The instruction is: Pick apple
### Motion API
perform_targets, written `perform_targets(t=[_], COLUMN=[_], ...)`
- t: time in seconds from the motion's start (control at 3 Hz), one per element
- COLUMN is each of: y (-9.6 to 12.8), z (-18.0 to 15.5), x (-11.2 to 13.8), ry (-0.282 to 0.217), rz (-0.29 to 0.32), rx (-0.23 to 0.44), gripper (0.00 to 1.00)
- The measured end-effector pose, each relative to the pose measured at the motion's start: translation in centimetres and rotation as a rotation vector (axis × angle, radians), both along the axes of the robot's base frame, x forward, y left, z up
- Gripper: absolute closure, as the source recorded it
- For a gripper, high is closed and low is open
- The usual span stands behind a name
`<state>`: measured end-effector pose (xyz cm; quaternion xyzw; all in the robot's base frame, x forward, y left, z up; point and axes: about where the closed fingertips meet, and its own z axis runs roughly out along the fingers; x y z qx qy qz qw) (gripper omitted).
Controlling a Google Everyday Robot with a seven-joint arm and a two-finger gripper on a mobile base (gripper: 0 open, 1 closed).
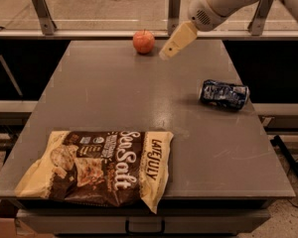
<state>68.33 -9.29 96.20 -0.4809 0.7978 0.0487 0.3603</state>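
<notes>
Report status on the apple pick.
Hand just right of apple, apart from it. Apple at far edge of table, unheld. Nothing between; crushed can, chip bag nearer, off the line.

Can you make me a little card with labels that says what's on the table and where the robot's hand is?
table: grey, flat top
apple: red-orange, stem up, at the far edge, not held
gripper: in the air just right of the apple in the picture, not touching it
crushed blue can: lying on its side, right part of the table
chip bag: Sea Salt bag, lying flat at the near left corner
picking: not done yet
</notes>
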Motion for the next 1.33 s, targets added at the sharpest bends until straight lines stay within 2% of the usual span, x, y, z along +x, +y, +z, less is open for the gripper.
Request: perform_targets(t=[0.33,0.67,1.0,1.33], y=[2.3,5.2,7.8,8.7], z=[-1.9,-4.1,-6.1,-8.5], x=[5.5,10.0,13.3,15.5], ry=[0.002,0.028,0.032,0.040], rz=[-0.077,-0.122,-0.140,-0.177], rx=[0.133,0.251,0.333,0.363], gripper=[0.00,0.00,0.00,0.00])
